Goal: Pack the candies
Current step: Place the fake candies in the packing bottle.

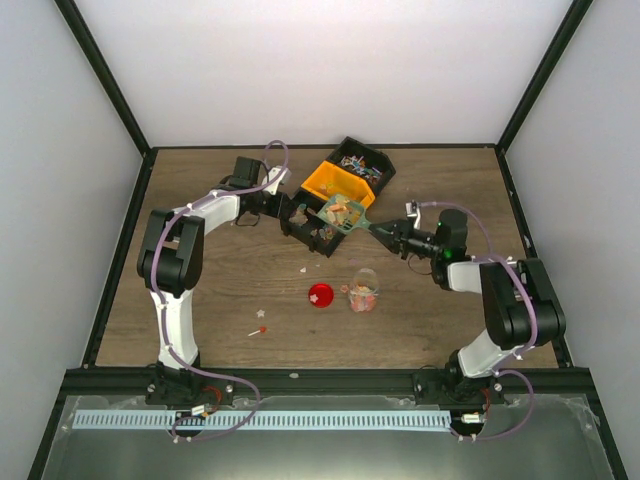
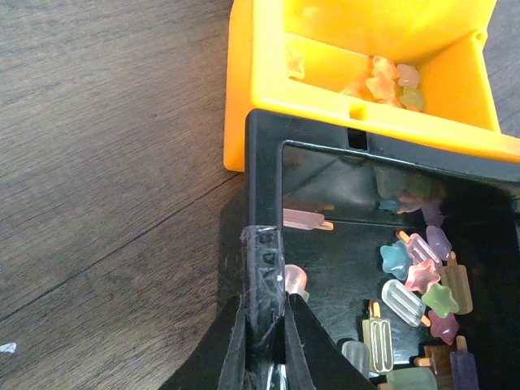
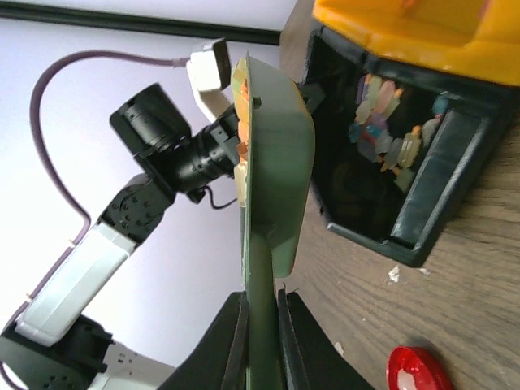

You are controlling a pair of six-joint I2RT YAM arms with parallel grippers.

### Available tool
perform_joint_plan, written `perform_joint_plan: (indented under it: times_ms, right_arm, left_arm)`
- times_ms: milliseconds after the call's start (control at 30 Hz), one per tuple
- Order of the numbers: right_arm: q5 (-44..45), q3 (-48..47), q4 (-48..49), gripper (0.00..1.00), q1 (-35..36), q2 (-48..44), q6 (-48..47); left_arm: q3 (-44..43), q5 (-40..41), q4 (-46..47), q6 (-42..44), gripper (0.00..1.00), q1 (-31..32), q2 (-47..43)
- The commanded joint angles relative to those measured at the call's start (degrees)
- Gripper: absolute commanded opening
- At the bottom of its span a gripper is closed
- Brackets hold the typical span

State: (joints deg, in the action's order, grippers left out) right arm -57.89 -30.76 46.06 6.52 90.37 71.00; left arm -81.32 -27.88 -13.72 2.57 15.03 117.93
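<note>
Nearest to me in the overhead view, low on the table (image 1: 440, 330), a few stray candies (image 1: 258, 330) lie loose on the wood left of centre. Just above them, near the middle of the frame, I see the red lid (image 1: 320, 295) lying flat, and right beside it the clear jar (image 1: 363, 290) stands upright with a small layer of candies in its bottom.

Further up, my right gripper (image 3: 260, 317) is clamped on the handle of the green scoop (image 3: 276, 146). The wrist view shows the scoop edge-on, with candies lying in it. From above, the scoop's bowl hangs over the black bin (image 2: 264, 162).

My left gripper (image 2: 264, 325) comes in from the left, its fingers pinched tight on that bin's near wall, over a strip of clear tape. Inside the bin I see lolly-shaped and star-shaped candies in pastel colours.

Touching the bin's far side is the orange bin (image 2: 260, 73), with a few pale star candies in it. Beyond that, at the top centre of the overhead view, a second black bin (image 1: 386, 163) holds more mixed candies.
</note>
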Motion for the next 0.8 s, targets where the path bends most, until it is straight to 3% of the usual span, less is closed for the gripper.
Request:
perform_joint_plan:
  times_ms: [0, 167, 333, 633, 767]
  right_arm:
    - [-2.62, -0.63, 5.49, 0.01, 2.06, -1.05, 0.61]
    - [-2.89, 0.19, -4.24, 0.01, -3.64, -6.55, -5.63]
    - [-3.89, -1.18, -4.68, 0.01, 0.19, -6.68, -5.88]
    - [-7.74, 4.07, -3.9, 0.01, -6.09, -12.12, -3.51]
    - [-8.28, 4.92, -12.16, 0.01, -7.55, -18.19, -6.02]
  left_arm:
    - [-0.66, 2.2, 0.26, -1.24, 0.04, -0.26, 0.94]
    - [-0.55, 2.56, -0.32, -0.78, 0.04, -0.26, 0.5]
    - [-0.49, 1.69, 1.02, -1.92, 0.04, -0.26, 1.0]
    - [-0.07, 1.36, 1.15, -1.96, 0.04, -0.26, 0.49]
    - [0.32, 1.19, 1.37, -1.91, 0.04, -0.26, 0.15]
